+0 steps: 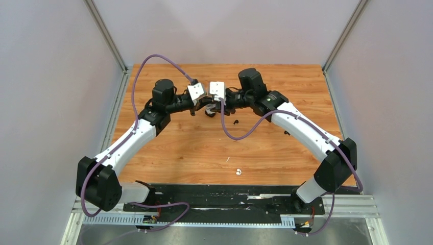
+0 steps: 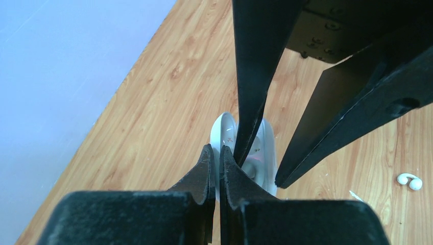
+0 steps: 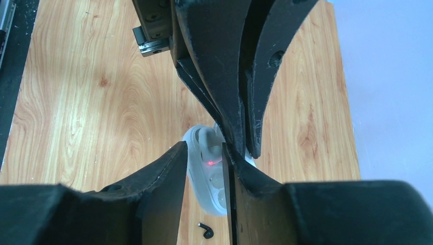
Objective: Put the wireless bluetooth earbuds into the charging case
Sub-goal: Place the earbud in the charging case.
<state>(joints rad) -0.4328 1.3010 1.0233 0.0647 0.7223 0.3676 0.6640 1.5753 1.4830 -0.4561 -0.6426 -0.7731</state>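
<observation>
Near edge: one white earbud (image 1: 238,172) lies alone on the table (image 1: 178,148). Farther in: a black earbud (image 1: 236,122) lies just right of the meeting grippers, and a second black earbud (image 1: 286,132) lies beside the right forearm. Mid-table: the charging case (image 3: 207,178) is white, open, with a red light showing. The left gripper (image 2: 217,155) has its jaws pinched nearly together on the case's rim. The right gripper (image 3: 202,150) has its jaws spread, one finger over the case's interior and the other just beside it.
</observation>
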